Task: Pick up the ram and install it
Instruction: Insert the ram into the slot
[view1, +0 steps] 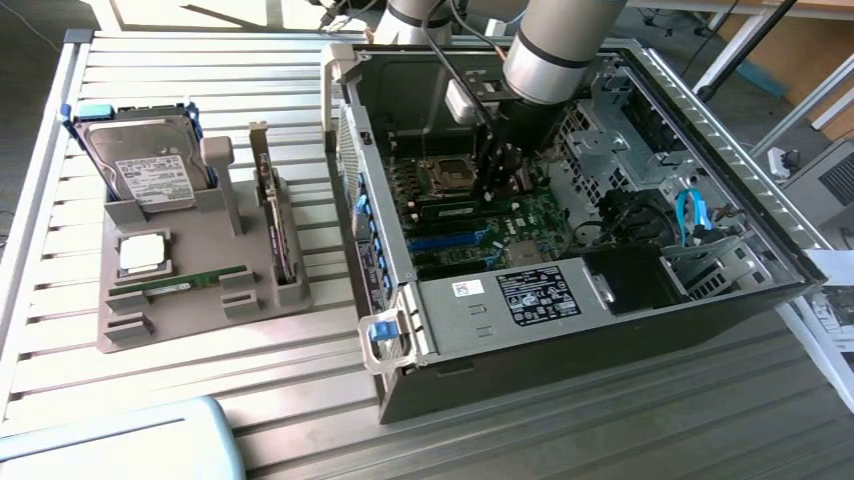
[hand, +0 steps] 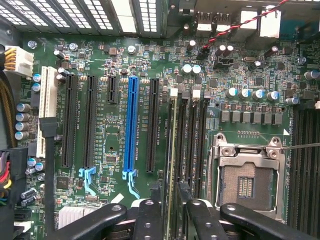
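The ram (hand: 173, 150) is a thin green stick seen edge-on, standing upright in a memory slot on the motherboard (hand: 115, 165), beside the CPU socket (hand: 245, 175). My gripper (hand: 175, 212) straddles the near end of the stick, one black finger (hand: 150, 220) on each side, with a small gap between each finger and the board, so it is open. In the exterior view my gripper (view1: 498, 185) reaches down inside the open computer case (view1: 534, 300), over the motherboard next to the socket.
A grey fixture (view1: 147, 320) on the slatted table holds a silver hard drive (view1: 150, 165), an upright dark expansion card (view1: 274, 230) and a flat green stick (view1: 180, 284). Blue and black card slots (hand: 132, 125) lie beside the memory slots. Cables and drive cages crowd the case's far side.
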